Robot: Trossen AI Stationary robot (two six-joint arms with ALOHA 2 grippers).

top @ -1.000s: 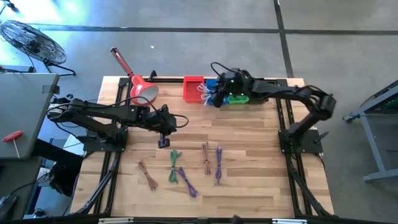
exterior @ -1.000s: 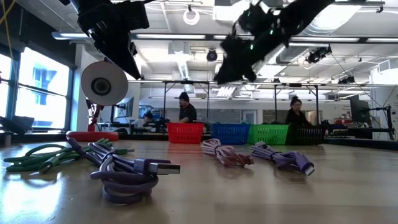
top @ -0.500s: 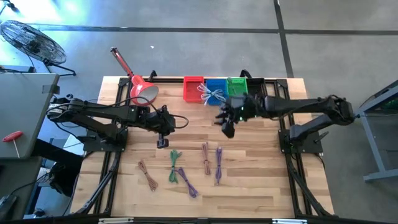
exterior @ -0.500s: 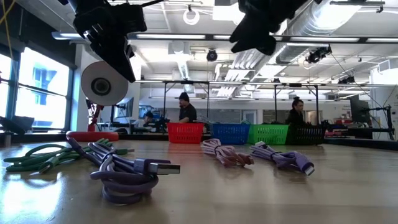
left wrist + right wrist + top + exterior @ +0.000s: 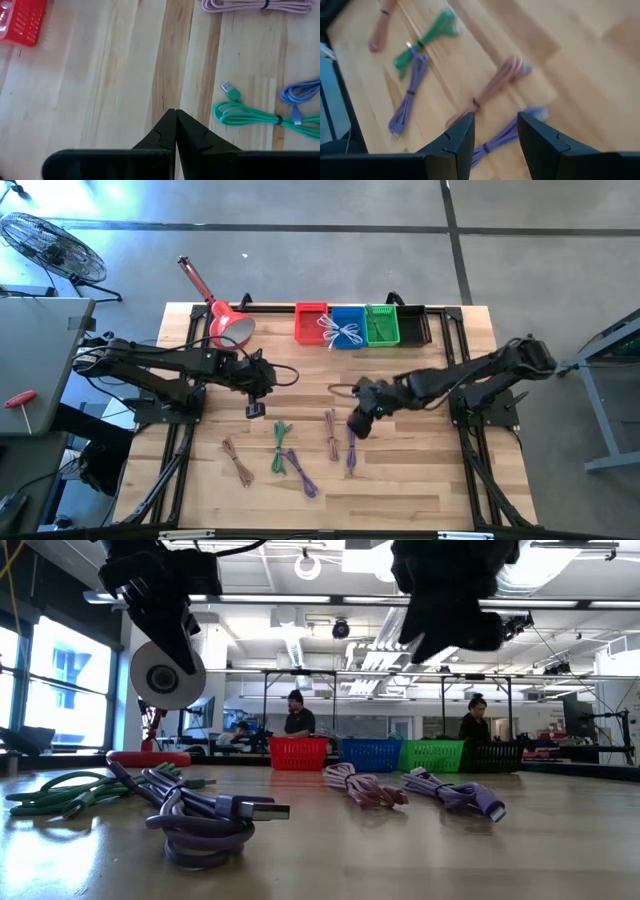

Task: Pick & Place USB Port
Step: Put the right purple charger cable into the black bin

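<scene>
Right gripper: fingers parted, empty; above the purple USB cable
Neighbour: pink cable just beside it
Left gripper: closed, empty; waits near the green cable
Bins: blue basket at the table's far edge
Risk: descent off-centre could catch both cables

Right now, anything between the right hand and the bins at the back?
No. In the high view only bare table lies between the open right hand and the red bin, blue bin and green bin.
</scene>
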